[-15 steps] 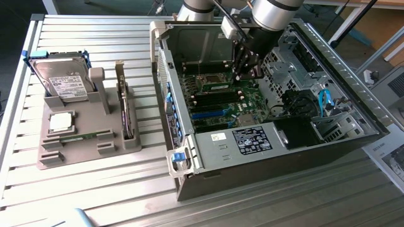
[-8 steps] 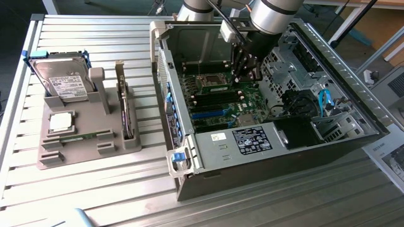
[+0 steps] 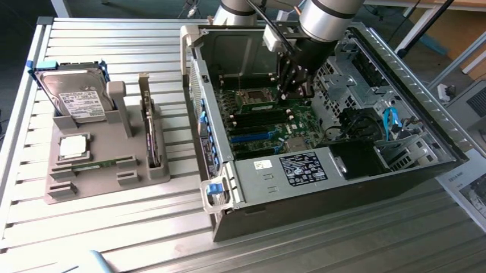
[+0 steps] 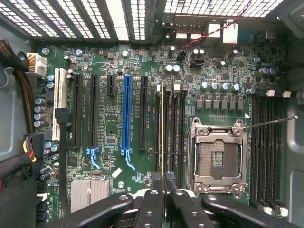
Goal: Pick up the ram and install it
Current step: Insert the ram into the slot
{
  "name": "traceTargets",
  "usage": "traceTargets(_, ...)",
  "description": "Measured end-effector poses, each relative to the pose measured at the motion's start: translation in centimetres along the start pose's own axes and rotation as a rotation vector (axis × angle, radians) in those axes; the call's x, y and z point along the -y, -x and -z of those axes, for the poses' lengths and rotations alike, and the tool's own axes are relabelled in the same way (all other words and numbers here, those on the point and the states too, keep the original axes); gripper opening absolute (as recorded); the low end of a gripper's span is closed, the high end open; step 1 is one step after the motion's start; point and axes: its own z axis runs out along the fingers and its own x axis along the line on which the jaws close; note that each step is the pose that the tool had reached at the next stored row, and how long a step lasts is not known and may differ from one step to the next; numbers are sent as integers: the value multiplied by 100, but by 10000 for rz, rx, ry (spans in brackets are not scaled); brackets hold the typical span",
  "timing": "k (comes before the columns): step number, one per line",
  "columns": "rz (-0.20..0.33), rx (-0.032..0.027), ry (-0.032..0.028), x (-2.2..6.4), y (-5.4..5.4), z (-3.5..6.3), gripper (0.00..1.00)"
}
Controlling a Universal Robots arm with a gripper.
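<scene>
The ram [image 4: 162, 128] shows edge-on in the wrist view as a thin green-yellow strip standing over the black memory slots beside the processor socket [image 4: 218, 156]. My gripper [image 4: 163, 190] is shut on the ram's upper edge, with a black finger [image 4: 151, 202] on each side. I cannot tell whether the ram is seated in a slot or just above one. In the exterior view my gripper [image 3: 292, 85] reaches down inside the open computer case [image 3: 220, 199], above the green motherboard [image 3: 266, 128] and beside the socket [image 3: 254, 98].
A grey holder [image 3: 61, 190] on the exterior view's left carries a hard drive [image 3: 76, 94], a silver processor [image 3: 74, 146], an upright expansion card [image 3: 154, 136] and a second ram stick [image 3: 95, 165]. Case walls, drive cages and cables [image 3: 391, 122] hem the gripper in.
</scene>
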Motion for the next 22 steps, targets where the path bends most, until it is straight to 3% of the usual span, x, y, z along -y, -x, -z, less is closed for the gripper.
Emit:
traceTargets(8,-1,-8,0,3,-3,-130,12)
traceTargets(22,-126,-2,-4,5,-4,-159,12)
